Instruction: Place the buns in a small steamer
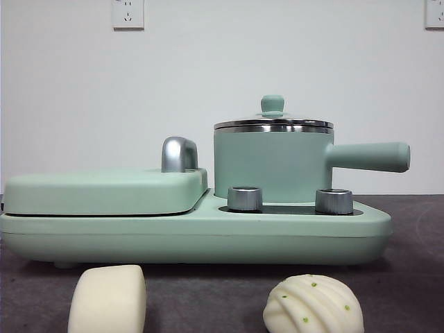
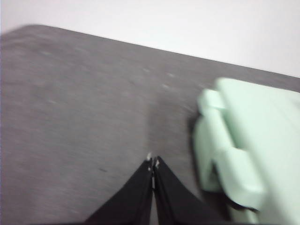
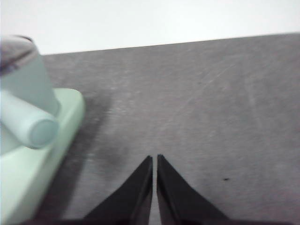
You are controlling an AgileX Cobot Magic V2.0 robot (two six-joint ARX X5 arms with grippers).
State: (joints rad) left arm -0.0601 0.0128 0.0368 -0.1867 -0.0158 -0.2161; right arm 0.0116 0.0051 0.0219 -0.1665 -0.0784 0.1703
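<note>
Front view: buns (image 1: 107,300) before lidded steamer (image 1: 274,164).

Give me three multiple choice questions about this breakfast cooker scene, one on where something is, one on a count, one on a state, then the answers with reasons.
1. Where do the two cream-white steamed buns lie?
A. Inside the pot
B. On the dark table in front of the mint-green cooker base
C. On the flat griddle lid

2. How many steel knobs show on the cooker base's front?
A. One
B. Two
C. Four

3. What is the state of the mint-green cylindrical steamer pot?
A. Glass lid on
B. Lid off, beside it
C. Tipped on its side

Answers:
1 B: the smooth pillow-shaped bun and the round pleated bun with green specks rest on the table before the cooker base.
2 B: a left knob and a right knob show.
3 A: the steamer pot stands upright with its green-knobbed lid seated on the steel rim.
</note>
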